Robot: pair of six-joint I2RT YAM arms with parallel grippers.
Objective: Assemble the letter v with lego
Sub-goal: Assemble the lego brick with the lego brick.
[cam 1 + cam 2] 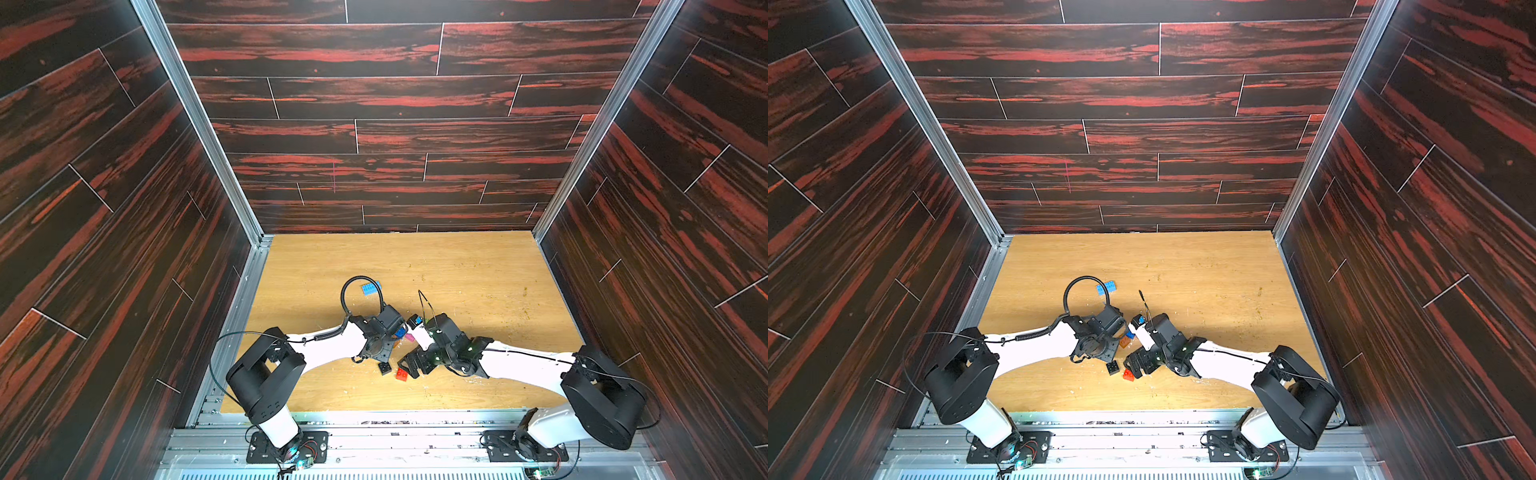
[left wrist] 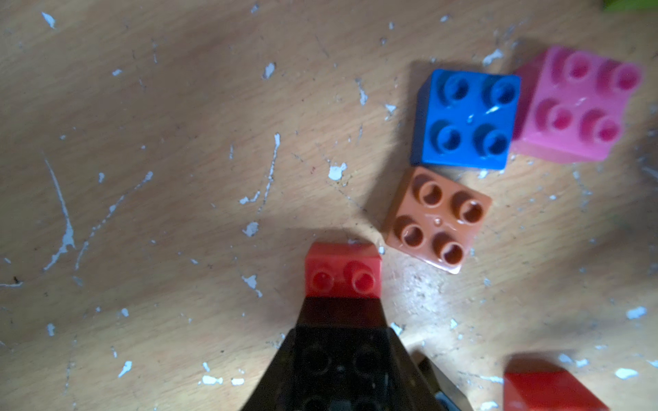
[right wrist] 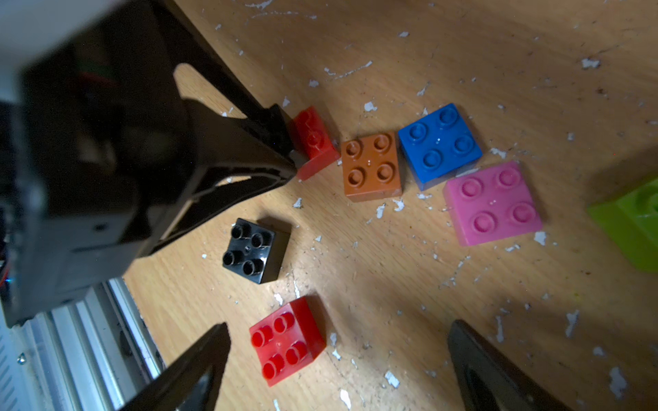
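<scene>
The left pincer [image 3: 292, 154] clasps one end of a red brick [image 3: 315, 142], just beside the orange brick [image 3: 370, 163], which heads a slanting row with the blue brick [image 3: 439, 144] and pink brick [image 3: 493, 203]. The right pincer [image 3: 340, 329] hangs wide open above a loose red brick [image 3: 286, 341], with the black brick [image 3: 254, 251] near. The bricks look light, stiff and slick, so flat opposite sides suit gripping. The tabletop [image 1: 478, 270] is open beyond, though the arms crowd here.
</scene>
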